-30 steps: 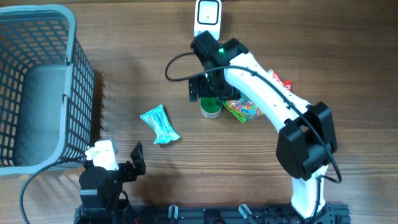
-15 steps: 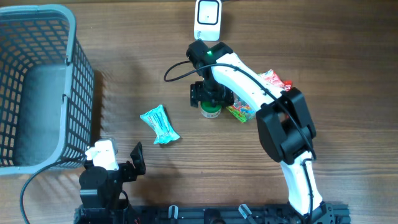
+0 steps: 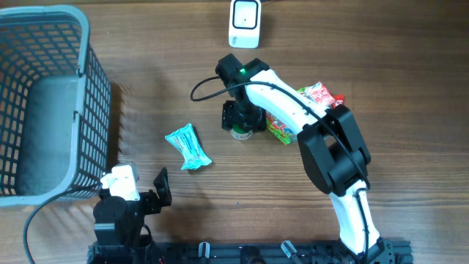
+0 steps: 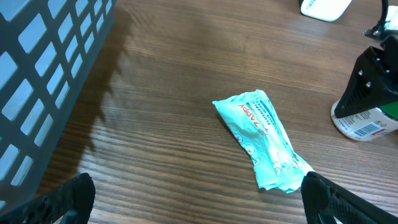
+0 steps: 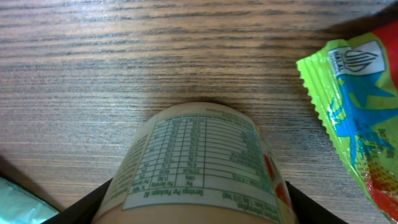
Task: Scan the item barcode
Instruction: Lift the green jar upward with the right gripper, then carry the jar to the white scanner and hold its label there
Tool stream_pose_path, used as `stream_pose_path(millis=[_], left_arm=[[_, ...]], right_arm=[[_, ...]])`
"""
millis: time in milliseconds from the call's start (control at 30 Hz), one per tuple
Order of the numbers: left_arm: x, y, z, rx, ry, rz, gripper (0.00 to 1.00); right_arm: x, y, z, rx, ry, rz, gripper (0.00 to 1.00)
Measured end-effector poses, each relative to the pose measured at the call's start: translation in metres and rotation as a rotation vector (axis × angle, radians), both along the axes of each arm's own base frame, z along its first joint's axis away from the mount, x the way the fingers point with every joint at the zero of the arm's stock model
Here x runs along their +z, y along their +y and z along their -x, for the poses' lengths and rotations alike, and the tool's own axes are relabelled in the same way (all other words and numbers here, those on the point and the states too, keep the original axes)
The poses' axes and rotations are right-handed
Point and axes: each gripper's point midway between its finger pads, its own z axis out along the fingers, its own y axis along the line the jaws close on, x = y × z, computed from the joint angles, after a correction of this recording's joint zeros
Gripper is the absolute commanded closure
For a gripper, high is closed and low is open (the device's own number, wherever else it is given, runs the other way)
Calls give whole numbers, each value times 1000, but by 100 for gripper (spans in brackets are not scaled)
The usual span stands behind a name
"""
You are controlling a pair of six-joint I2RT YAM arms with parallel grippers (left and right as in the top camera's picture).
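The little bottle (image 3: 240, 133) is in the middle of the brown table (image 3: 146, 59). It is white, with small print on its label. The right gripper (image 3: 242, 117) is right over the bottle, so from above you see only a bit of the bottle poking out under it. In the right wrist view the bottle sits between the two dark fingers (image 5: 87, 208), one on each side of it. The fingers look like they are right up against the bottle, but I cannot tell if they are squeezing it or just next to it. The bottle looks like it is on the table. A green and red candy bag (image 3: 282, 128) is just beside the bottle on one side. Another packet, red and white (image 3: 322, 94), lies near that bag, partly under the right arm. The white scanner (image 3: 244, 22) is at the far edge of the table, well apart from the bottle. A teal packet (image 3: 188, 147) lies flat on the table on the other side of the bottle, apart from it. The left gripper (image 3: 143, 187) is down near the close edge of the table with its fingers spread wide and nothing in them. A big grey basket (image 3: 95, 110) stands at the side, next to the left arm.
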Motion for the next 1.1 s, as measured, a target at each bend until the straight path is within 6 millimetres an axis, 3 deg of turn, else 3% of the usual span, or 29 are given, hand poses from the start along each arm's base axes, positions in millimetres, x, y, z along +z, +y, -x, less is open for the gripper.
stream_pose_path(millis=[167,267,367,500,600,700,833,967,1100], left_arm=[[0,0,0,0,0,0,0],[0,0,0,0,0,0,0],[0,0,0,0,0,0,0],[0,0,0,0,0,0,0],[0,0,0,0,0,0,0],[0,0,0,0,0,0,0],[0,0,0,0,0,0,0],[0,0,0,0,0,0,0],[0,0,0,0,0,0,0]], right_arm=[[0,0,1,-19,2,1,43],[6,-6,21,-14,108,15,43],[30,4,29,37,208,-57,43],[96,22,25,121,215,-207,41],[131,39,30,191,199,-352,40],[153,49,38,214,209,-454,41],[207,61,56,236,191,-631,40],[275,55,79,254,109,-753,40],[316,42,97,258,26,-792,40]])
